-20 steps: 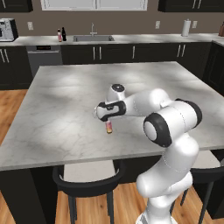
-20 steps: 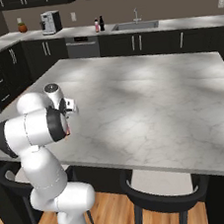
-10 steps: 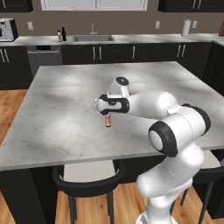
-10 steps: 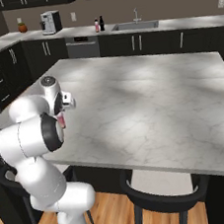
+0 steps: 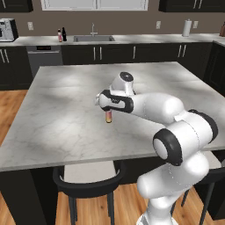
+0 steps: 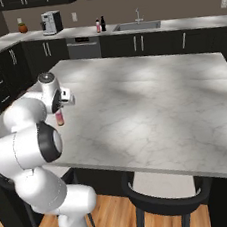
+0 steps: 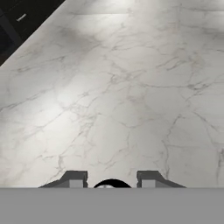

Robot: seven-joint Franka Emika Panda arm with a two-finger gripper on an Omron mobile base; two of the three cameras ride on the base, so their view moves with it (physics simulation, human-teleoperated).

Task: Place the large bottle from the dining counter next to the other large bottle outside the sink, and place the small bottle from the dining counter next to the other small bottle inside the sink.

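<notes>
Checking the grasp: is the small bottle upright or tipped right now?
Upright. The small bottle hangs vertically under the gripper, cap up between the fingers, over the dining counter; its round dark cap sits between the fingertips in the hand view.

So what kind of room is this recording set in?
A rendered home kitchen: a marble dining counter, a sink with faucet on the back worktop, and a coffee machine beside dark cabinets.

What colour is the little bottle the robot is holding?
Orange-pink, seen best in the left base view: the little bottle under the gripper.
</notes>
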